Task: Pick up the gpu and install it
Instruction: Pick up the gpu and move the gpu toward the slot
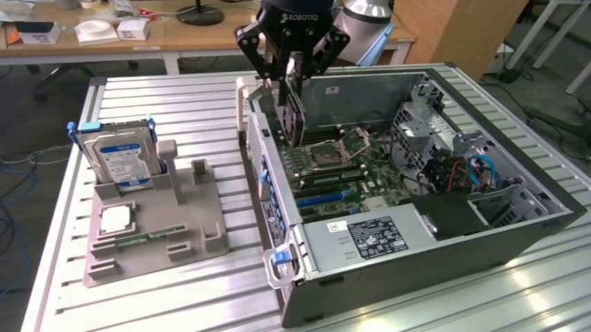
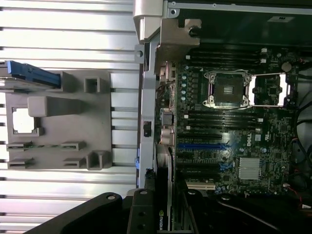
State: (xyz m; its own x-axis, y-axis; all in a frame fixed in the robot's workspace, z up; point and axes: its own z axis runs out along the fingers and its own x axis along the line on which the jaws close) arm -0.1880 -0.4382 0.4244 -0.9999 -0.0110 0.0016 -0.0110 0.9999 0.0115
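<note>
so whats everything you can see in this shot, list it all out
gpu: 1, green card with black block, held upright above the open case
hard drive: 1, silver with blue label, standing in the holder
processor chip: 1, silver, flat in the holder
memory stick: 1, green, lying in the holder
holder: 1, grey, on the table at the exterior view's left of the case
computer case: 1, black and grey, lying open on the table
motherboard: 1, dark green, inside the case
table: 1, silvery slatted metal, under everything
gripper: 1, black, above the case, jaws shut on the gpu
</note>
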